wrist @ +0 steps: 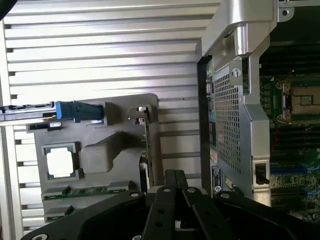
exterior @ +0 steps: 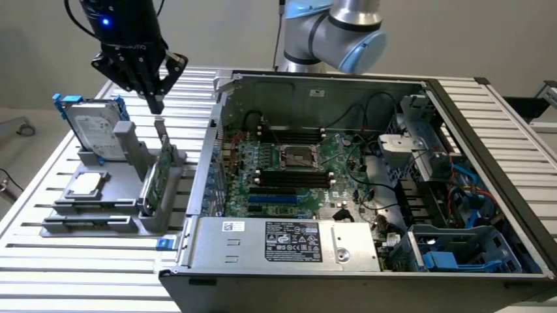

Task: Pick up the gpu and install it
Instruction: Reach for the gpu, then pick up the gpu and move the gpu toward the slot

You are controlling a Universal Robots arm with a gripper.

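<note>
The gpu (exterior: 162, 171) stands on edge in a slot of the grey holder (exterior: 130, 218), its green board facing the exterior view's right and its silver bracket (exterior: 162, 130) sticking up. My gripper (exterior: 155, 104) hangs just above that bracket, a small gap away, with its black fingers pressed together and nothing between them. In the wrist view the gpu (wrist: 146, 134) appears edge-on in the grey holder (wrist: 125, 105), just beyond the shut gripper (wrist: 174, 176).
An open computer case (exterior: 487, 130) lies to the exterior view's right of the holder, its motherboard (exterior: 296, 163) and blue slots (exterior: 274, 195) exposed. The holder also carries a silver hard drive with a blue frame (exterior: 91, 127) and a small square silver chip (exterior: 87, 184). Everything rests on a slatted metal table (exterior: 87, 274).
</note>
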